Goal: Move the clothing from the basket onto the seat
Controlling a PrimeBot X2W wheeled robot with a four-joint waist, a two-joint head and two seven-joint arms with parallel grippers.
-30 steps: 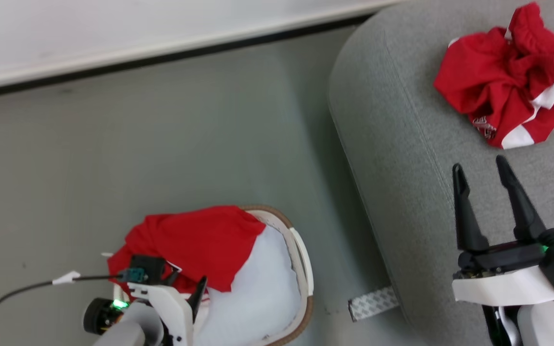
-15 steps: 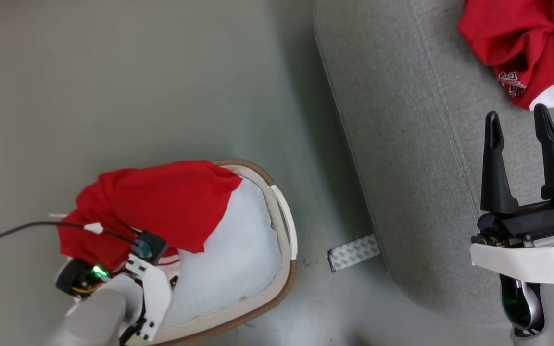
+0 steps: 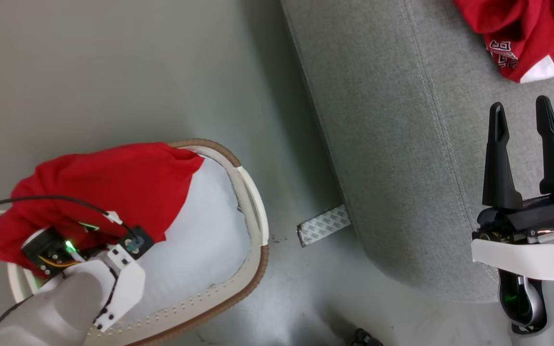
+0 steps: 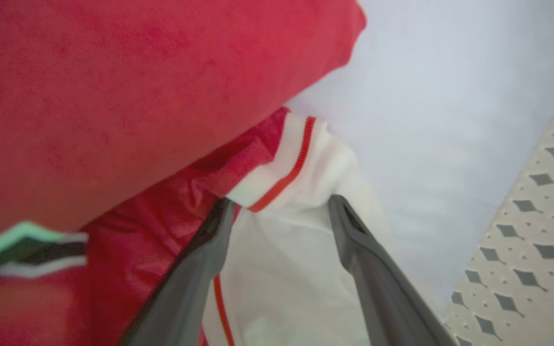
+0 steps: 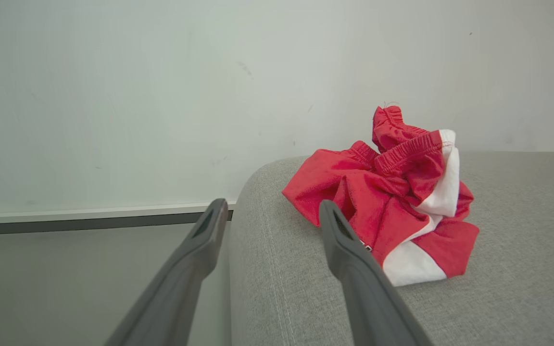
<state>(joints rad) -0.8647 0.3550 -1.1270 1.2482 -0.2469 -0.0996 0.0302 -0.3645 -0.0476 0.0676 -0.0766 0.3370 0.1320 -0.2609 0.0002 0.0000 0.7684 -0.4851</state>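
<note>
My left gripper (image 4: 282,202) has its two dark fingers spread apart, clamped on nothing. My right gripper (image 3: 520,103) is likewise apart and empty.

The large light grey fabric-upholstered sofa seat (image 3: 392,144) lies at the right of the head view, under my right gripper. One crumpled red and white garment (image 3: 522,38) already rests on it, near my fingertips. Left of it, well apart on the grey-green floor (image 3: 113,72), stands the oval cream-white plastic laundry basket with a brown rim (image 3: 253,202). A bright red soft garment (image 3: 113,182) drapes over its far rim. Beneath that garment is a white hemmed cuff with a thin red stripe (image 4: 286,158), where my left fingers reach.

I judge this clothing light, limp and slightly slick, so it will sag and trail when lifted. The thick cuff looks the surest hold.

The plain white sheet lining the basket (image 3: 209,230) lies just beside the cuff, and I could catch it by mistake. The draped garment overhangs my left fingers. A thin black cable (image 3: 41,198) crosses the red cloth. A small patterned strip of tape (image 3: 324,225) lies on the floor between basket and seat.
</note>
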